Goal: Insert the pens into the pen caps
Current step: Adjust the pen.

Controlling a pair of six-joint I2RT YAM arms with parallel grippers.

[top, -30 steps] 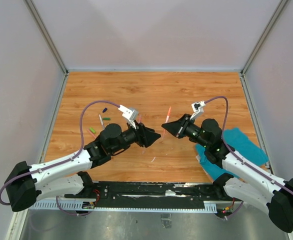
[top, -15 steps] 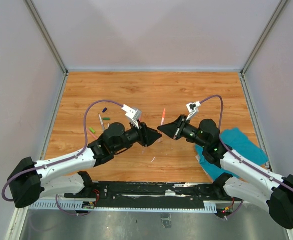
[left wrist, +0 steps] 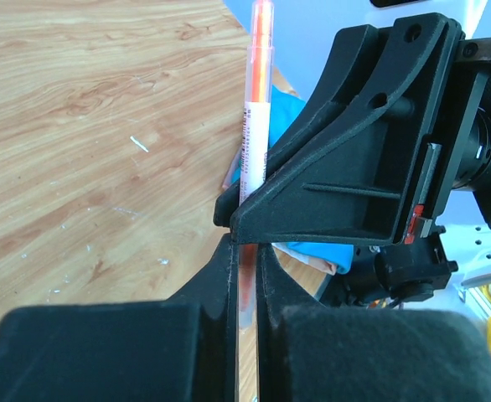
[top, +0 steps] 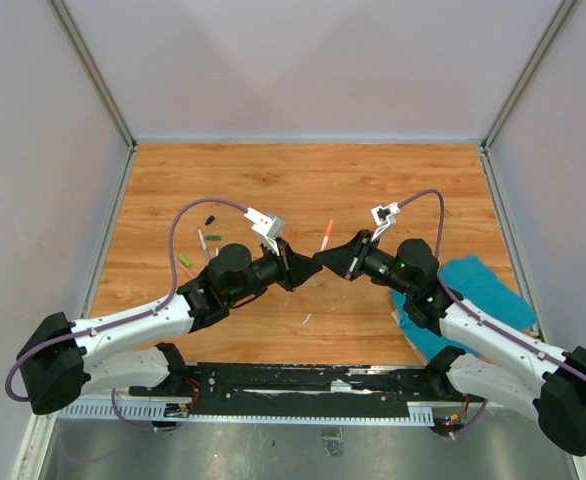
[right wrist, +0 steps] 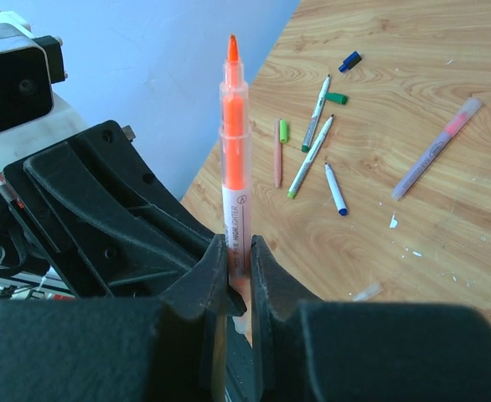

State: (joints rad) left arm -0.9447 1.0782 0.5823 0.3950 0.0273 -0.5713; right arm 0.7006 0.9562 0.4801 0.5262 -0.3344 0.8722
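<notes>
Left gripper (left wrist: pixel 244 258): shut tight on the lower barrel of the orange pen (left wrist: pixel 255 126); a second earlier it stood open and apart from it. Right gripper (right wrist: pixel 235 255): clamped on the same pen, as before. The two tips met above the table (top: pixel 303 190), pen tip jutting beyond both. Loose pens (right wrist: pixel 316 113) and caps (right wrist: pixel 350 61) lay at left; cloth (top: pixel 483 285) at right.

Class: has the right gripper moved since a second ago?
Yes. The right gripper, holding the orange pen, shifted left, away from the teal cloth, toward the left gripper.
</notes>
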